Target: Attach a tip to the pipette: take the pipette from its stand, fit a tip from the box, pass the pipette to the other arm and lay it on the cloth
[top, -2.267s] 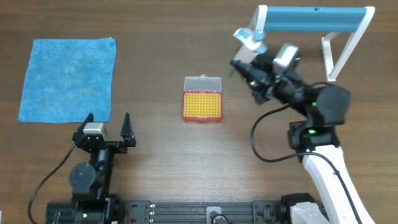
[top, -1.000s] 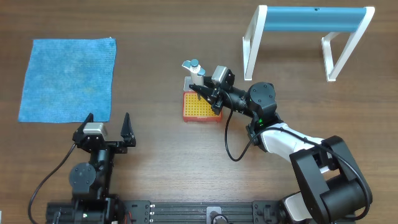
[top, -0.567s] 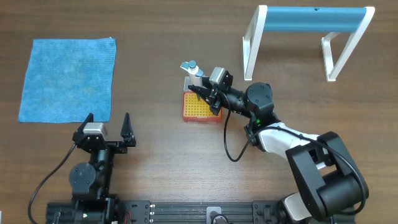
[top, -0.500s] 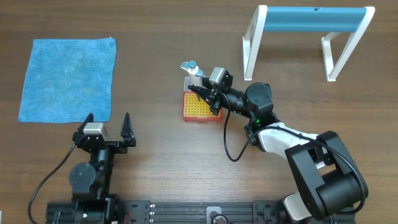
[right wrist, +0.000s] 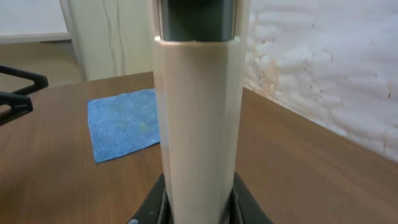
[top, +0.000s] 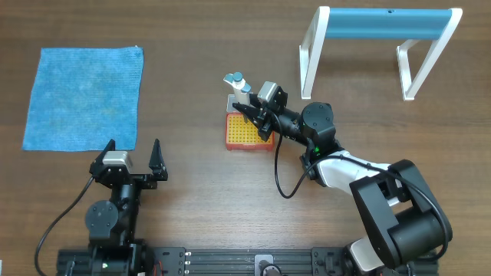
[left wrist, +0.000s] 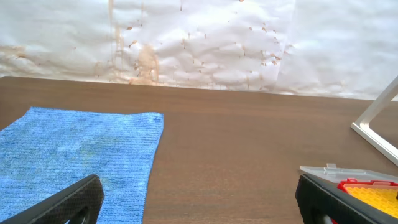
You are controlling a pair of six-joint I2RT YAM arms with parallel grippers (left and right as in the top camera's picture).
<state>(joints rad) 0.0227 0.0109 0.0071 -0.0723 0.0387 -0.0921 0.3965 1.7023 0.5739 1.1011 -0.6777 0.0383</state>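
Right gripper (top: 253, 116) clamped on the pipette (top: 239, 86), held upright above the yellow tip box (top: 249, 134), presumably to press straight down onto a tip; left gripper (top: 133, 146) sits spread open just beside the blue cloth (top: 83, 98), likely awaiting handover.

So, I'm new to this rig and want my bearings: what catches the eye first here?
The white pipette, gripped in the right arm's jaws at the orange tip box mid-table. Next come the blue cloth, lying flat on the table's left side, and the white-and-blue stand at the far right.
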